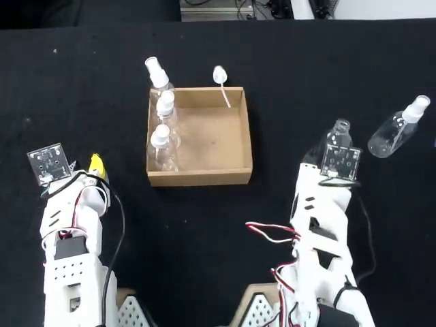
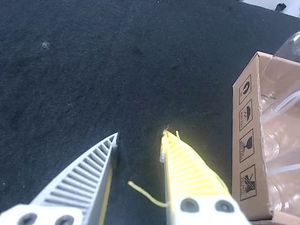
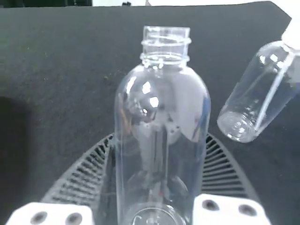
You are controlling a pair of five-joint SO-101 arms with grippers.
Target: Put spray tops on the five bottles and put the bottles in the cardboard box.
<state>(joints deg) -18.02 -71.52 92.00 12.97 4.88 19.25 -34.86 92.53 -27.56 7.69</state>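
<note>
Bottle (image 3: 161, 93) uncapped, clamped in right tool (image 3: 159, 145) | left tool (image 2: 139, 135) apart, near box (image 2: 246, 140)

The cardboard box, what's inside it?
A near bottle and a middle bottle, both capped, stand along one wall of the cardboard box, beside bare floor. A far bottle at the corner may be inside or just behind: its base is hidden.

Clear bottles (image 3: 161, 140), white spray tops (image 1: 154, 67), brown box (image 1: 199, 178), black table (image 1: 340, 68).
</note>
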